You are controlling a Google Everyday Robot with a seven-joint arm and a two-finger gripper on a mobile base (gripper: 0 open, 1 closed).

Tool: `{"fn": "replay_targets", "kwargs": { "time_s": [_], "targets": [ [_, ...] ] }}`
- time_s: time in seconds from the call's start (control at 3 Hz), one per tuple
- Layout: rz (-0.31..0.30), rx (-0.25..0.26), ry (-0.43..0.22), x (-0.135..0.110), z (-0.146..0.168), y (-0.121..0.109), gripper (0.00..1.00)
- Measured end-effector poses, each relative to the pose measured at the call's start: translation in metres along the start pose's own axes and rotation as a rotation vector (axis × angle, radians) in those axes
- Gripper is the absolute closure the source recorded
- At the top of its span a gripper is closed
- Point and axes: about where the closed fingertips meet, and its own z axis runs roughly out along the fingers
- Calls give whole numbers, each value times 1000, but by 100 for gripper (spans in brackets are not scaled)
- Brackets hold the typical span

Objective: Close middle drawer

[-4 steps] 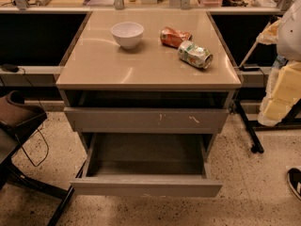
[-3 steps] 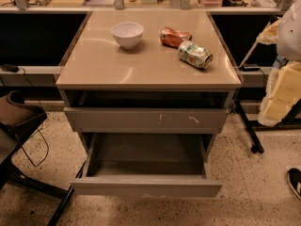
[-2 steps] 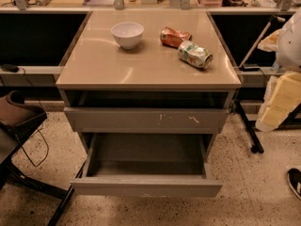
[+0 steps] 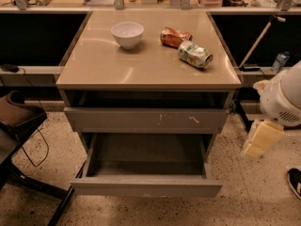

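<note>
The middle drawer (image 4: 146, 186) is pulled far out of the grey-brown cabinet, low near the floor. Its plain flat front faces me and its grey box interior (image 4: 146, 153) is empty. Above it sits the drawer front with white scratch marks (image 4: 146, 120), with a dark gap over it. My gripper (image 4: 261, 138) hangs at the right, beside the cabinet a little above the height of its top and apart from it. The white arm housing (image 4: 282, 98) is above it.
On the cabinet top (image 4: 94, 65) stand a white bowl (image 4: 127, 34), a crumpled orange can (image 4: 175, 36) and a green-white can (image 4: 194, 54) lying on its side. A dark chair (image 4: 19, 121) is at the left. A shoe (image 4: 295, 181) is on the speckled floor at the right.
My arm and gripper have come down and slightly left along the cabinet's right side. The drawers and the things on top have not moved.
</note>
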Motion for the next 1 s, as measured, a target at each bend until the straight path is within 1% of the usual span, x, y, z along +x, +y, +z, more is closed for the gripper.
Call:
{"fn": "replay_targets", "kwargs": {
  "time_s": [0.33,0.67,1.0],
  "targets": [
    [22,-58,-20,22,60,13,0],
    [-4,-115,4,30,88,25,0],
    [-12,-132,12,32,95,28,0]
  ]
}}
